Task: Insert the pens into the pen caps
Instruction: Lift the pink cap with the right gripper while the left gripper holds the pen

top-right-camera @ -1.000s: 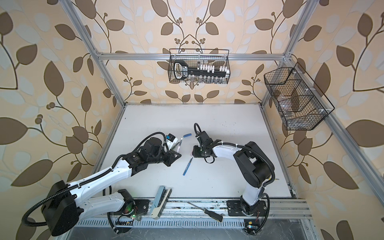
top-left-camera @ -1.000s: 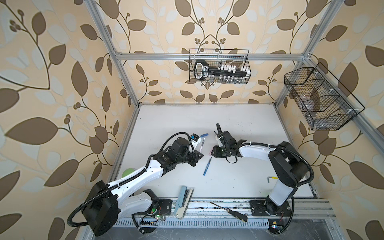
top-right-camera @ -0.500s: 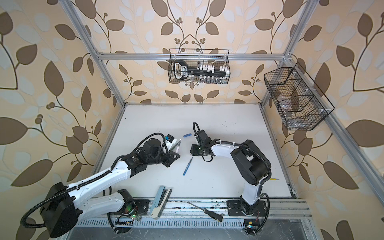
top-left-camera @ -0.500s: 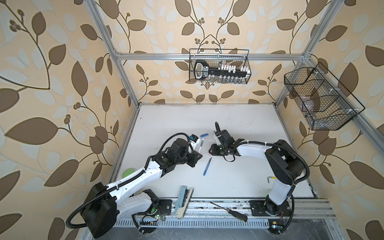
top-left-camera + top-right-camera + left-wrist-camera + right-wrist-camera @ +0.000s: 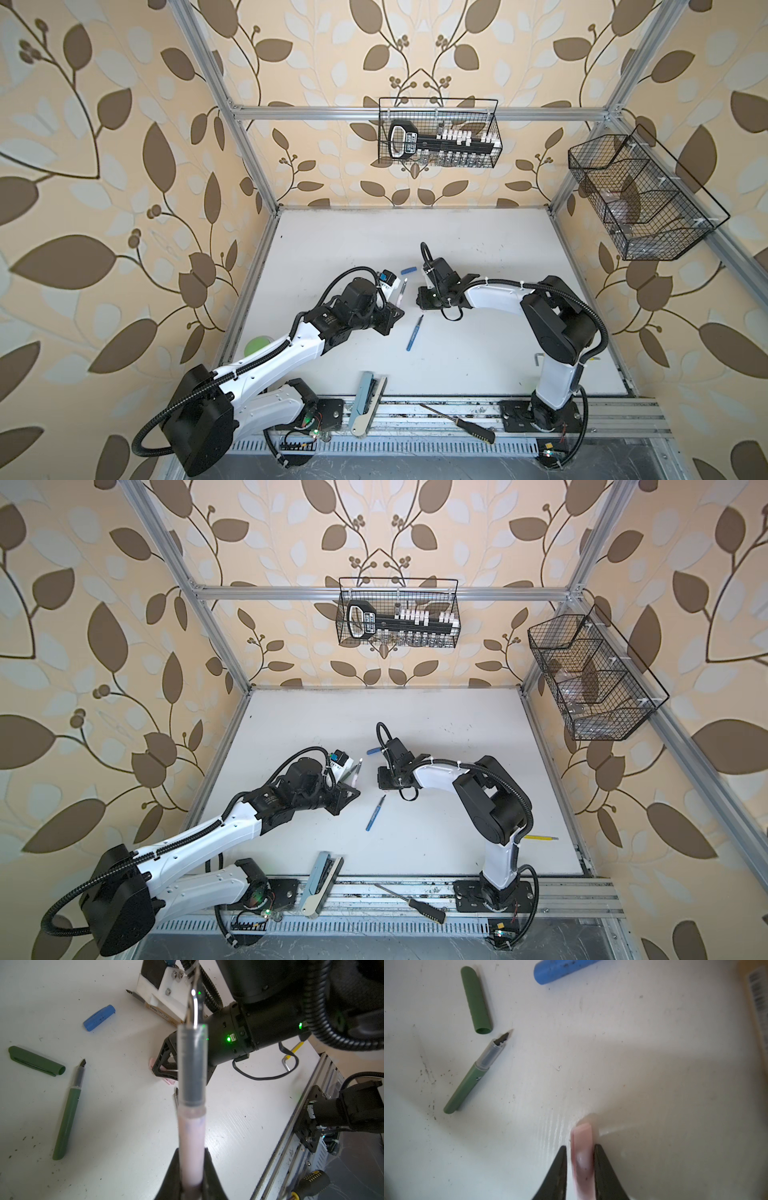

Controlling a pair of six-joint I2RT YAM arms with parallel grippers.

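Nothing on the table is shifting; the change is all in the right arm. It's been edging toward the left edge over the last second and is now sitting low over the middle of the table. The right gripper is closing in on the pale pink cap, which is lying flat on the table between its jaws. One jaw is looking flush, the other is still showing a sliver of gap, and the frame is blurring, so can't tell if the grip is seated yet. The left arm is barely moving. The left gripper is staying clamped on the pale pink pen, holding it off the table with the nib pointing toward the back edge. Reading this as the pink pair getting staged: cap pickup in progress, insertion not started. The rest is lying loose and waiting:
- blue pen, toward the front edge
- blue cap, toward the back edge
- green pen and green cap, side by side nearer the left edge
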